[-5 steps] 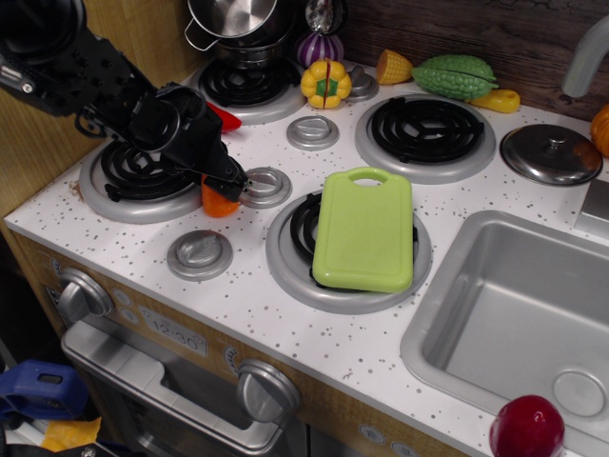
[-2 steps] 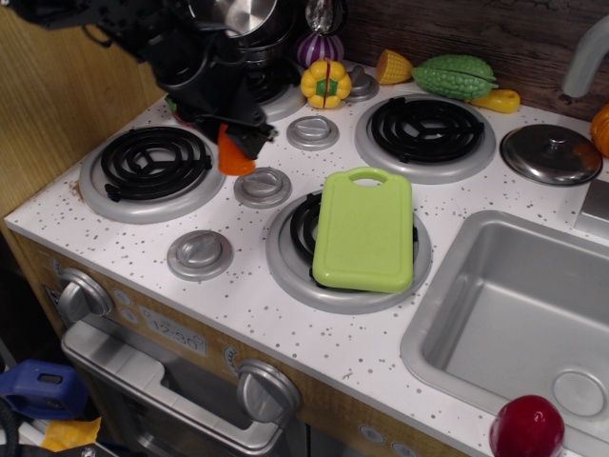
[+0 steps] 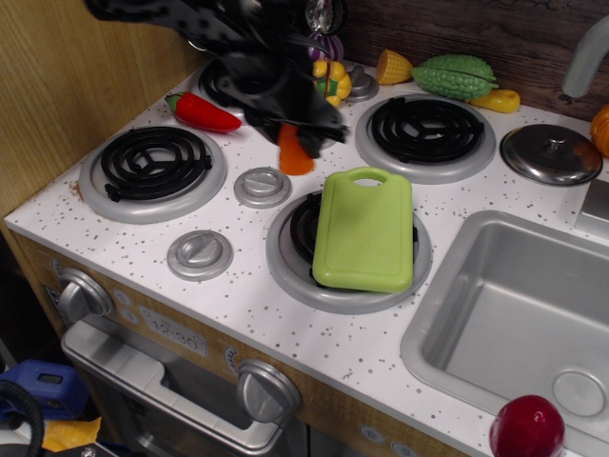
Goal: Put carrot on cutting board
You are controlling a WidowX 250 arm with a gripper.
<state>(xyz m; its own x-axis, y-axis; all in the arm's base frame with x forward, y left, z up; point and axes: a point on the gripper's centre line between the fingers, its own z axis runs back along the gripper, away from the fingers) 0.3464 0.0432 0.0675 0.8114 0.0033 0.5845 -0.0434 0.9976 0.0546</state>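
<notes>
The carrot (image 3: 294, 151) is a small bright-orange cone held in the air, wide end down. My black gripper (image 3: 303, 138) is shut on its upper part, above the stove knob (image 3: 263, 187) left of the cutting board. The cutting board (image 3: 365, 229) is a flat lime-green rectangle with an oval handle hole at its far end. It lies on the front middle burner, just right of the carrot. The arm reaches in from the upper left and hides the back left burner and the pot there.
A red chili pepper (image 3: 203, 112) lies behind the front left burner (image 3: 152, 171). Toy vegetables (image 3: 453, 76) line the back wall. A pot lid (image 3: 550, 153) sits at the right, a sink (image 3: 519, 314) at the front right with a red ball (image 3: 528, 428) near its edge.
The gripper lifted the carrot from beside the front left burner and carried it right, toward the cutting board. The chili pepper, hidden before, now shows.
</notes>
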